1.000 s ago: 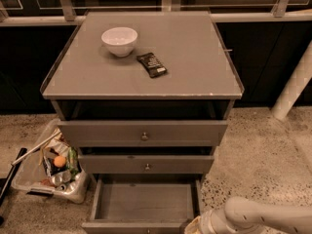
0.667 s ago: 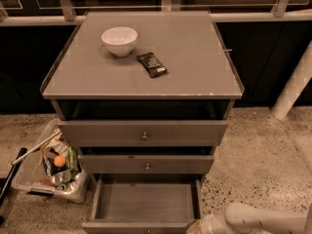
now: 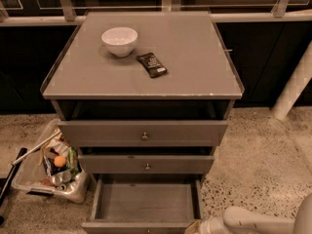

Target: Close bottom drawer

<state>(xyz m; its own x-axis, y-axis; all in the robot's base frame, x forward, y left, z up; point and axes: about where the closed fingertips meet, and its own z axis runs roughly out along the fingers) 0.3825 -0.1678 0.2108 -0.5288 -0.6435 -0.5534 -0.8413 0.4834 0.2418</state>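
Far L on the speckled floor (image 3: 258, 155): clear plastic bin (image 3: 29, 179) w/ mixed trash, incl. a small orange ball (image 3: 60, 161); it sits just beside the grey cabinet (image 3: 195, 57), at its lower L side. A dark flat item lies at the L edge of view, can't tell what. On the cabinet top, L of centre twd the back: white bowl (image 3: 119, 40), upright. Just R of it, apart from it, a black packet (image 3: 152, 65) lying flat at an angle. Below the top, 3 drawers stacked. Top drawer (image 3: 97, 133) has the tallest front w/ a round knob at centre and stands out a bit, a dark gap above it. Middle drawer (image 3: 107, 165), slimmer front, knob at centre, nearly flush w/ the top one. The bottom drawer (image 3: 146, 201) is pulled well out twd the camera, plain grey floor board showing, front panel cut by the bottom edge of view. R of that, the gripper (image 3: 195, 227) is at the drawer's front R corner, right at the bottom edge; apart or together, can't tell, and contact w/ the front can't be told either. White arm (image 3: 253, 221) runs from it to the lower R corner. Far R, a white post (image 3: 295, 87) leans up from the floor.
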